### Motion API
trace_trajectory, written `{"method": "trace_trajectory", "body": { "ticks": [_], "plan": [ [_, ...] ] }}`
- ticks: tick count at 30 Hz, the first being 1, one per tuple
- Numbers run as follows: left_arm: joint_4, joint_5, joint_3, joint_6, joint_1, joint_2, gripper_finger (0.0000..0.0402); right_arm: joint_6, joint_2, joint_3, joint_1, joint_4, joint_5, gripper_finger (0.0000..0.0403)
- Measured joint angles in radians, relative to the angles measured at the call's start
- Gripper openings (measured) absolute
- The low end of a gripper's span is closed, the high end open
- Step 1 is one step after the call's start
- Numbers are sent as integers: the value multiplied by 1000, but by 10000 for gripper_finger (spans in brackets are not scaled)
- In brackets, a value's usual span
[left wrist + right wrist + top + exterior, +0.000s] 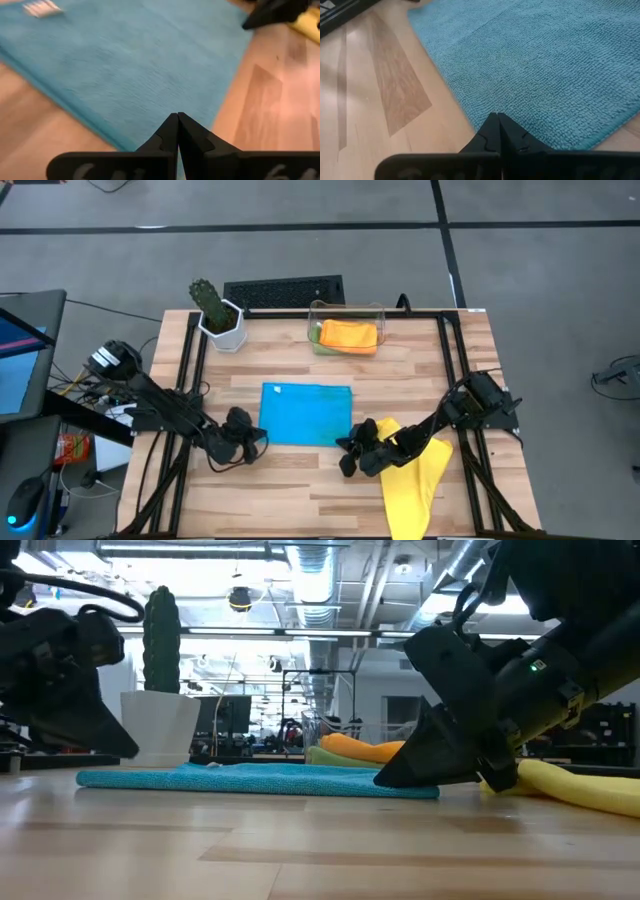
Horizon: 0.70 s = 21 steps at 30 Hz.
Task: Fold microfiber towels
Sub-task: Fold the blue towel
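from above, the blue towel (306, 414) lies spread flat near the middle of the wooden table (300, 490). the left gripper (257, 443) sits low at the towel's near left corner, and the right gripper (347, 448) at its near right corner. the yellow towel (418, 472) lies crumpled under the right arm and trails over the table's near edge. at the far side, the orange towel (349, 335) rests on the green towel (316, 337) inside a clear bin (346, 326), with a potted cactus (216, 313) to its left and a keyboard (283, 290) behind.

at table height, the blue towel (255, 778) is a thin flat strip, with the right gripper's tip (385, 780) down at its edge; whether it touches the cloth is hard to tell here.

the left wrist view shows that gripper's fingers (167, 137) pressed together, holding nothing, at the blue towel's (135, 65) edge.

the right wrist view shows its fingers (490, 135) likewise closed and empty, over the border of the blue towel (545, 65).
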<state>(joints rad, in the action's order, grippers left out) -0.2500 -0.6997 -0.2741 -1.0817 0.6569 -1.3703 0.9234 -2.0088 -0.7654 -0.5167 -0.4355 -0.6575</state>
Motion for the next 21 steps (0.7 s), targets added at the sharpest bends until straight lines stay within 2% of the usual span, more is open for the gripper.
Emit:
{"method": "trace_trajectory", "body": {
  "ticks": [7,14,18,21],
  "plan": [
    [4,17,-70,37,37,-125,0,0,0,0,8,0,1,9],
    [6,-13,-73,-68,40,-216,0,0,0,1,8,0,3,9],
    [17,-5,-72,-89,61,-221,0,-5,0,1,8,0,6,9],
    [83,65,-73,-136,86,-173,0,-5,0,1,6,1,7,9]
  ]
}}
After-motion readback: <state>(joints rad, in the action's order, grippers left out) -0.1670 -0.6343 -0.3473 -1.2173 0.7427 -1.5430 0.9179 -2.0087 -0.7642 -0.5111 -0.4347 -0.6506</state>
